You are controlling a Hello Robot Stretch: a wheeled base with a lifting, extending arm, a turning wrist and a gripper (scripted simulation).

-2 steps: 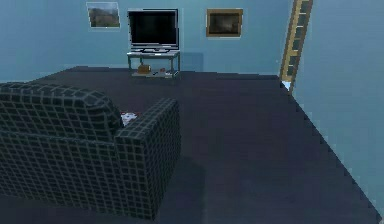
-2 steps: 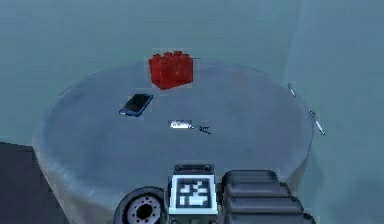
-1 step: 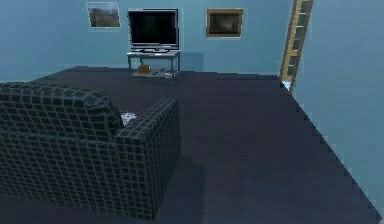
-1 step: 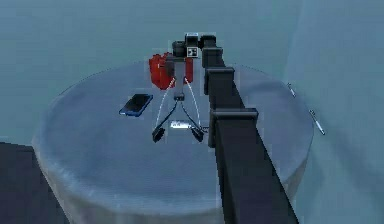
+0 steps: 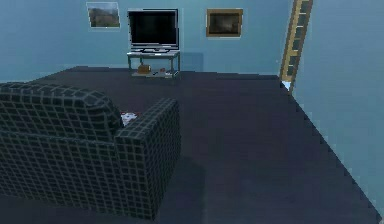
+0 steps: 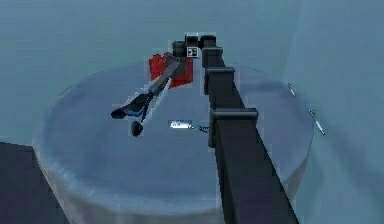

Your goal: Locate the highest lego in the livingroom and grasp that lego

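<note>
Although the claw (image 6: 127, 118) hung over the round worktop (image 6: 80, 150), the red lego (image 6: 157, 66) sat back by its wrist end, away from the fingertips; whether the claw held anything could not be told

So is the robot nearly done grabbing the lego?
Done so far: the arm reaches out over the round table, so the spot seems found. In hand: the claw is near a red blocky thing, maybe the lego. Left: a sure grab and lift; I cannot tell whether the claw holds anything.
</note>
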